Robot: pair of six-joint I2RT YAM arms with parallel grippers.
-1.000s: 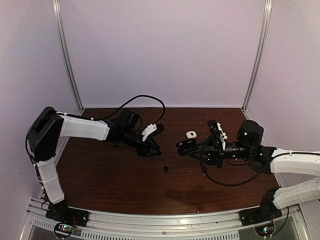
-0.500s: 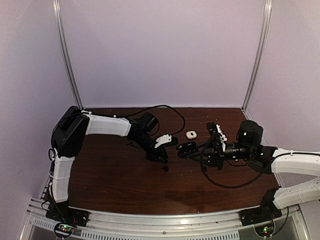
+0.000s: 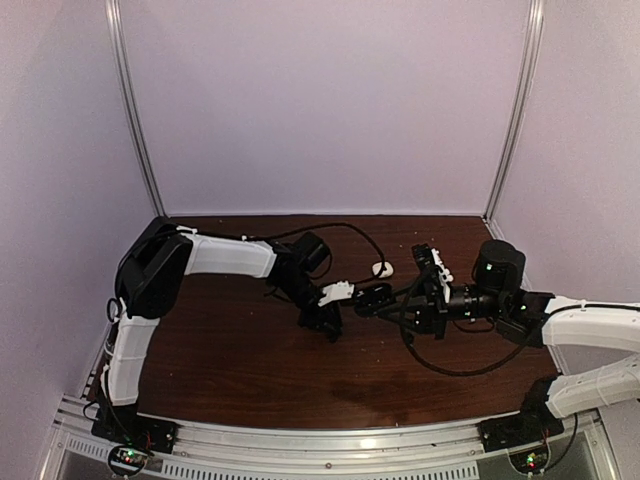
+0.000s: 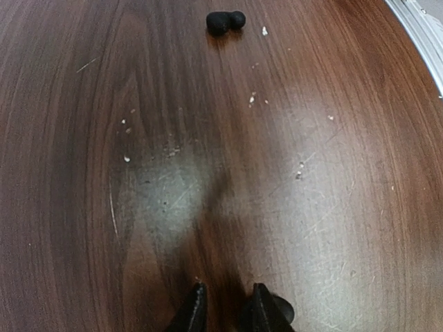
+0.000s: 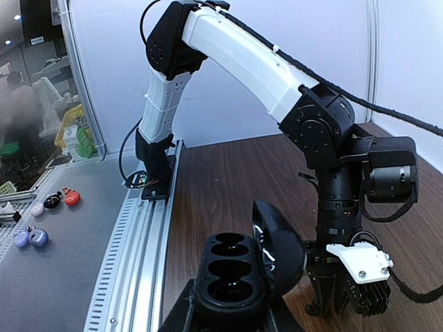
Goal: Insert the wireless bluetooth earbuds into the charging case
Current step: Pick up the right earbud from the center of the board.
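Table (image 4: 83,138) dark brown woodgrain, scuffed pale — earbud (image 4: 225,21) black, charging case (image 5: 232,280) black.

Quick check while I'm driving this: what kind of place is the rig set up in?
Most likely an enclosed test cell in a robotics lab. It has plain pale walls on aluminium posts around a wooden table, a mounting rail along its near edge, and a cluttered workroom visible outside.

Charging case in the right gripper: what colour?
The charging case is black, with its lid open. The right wrist view shows it best.
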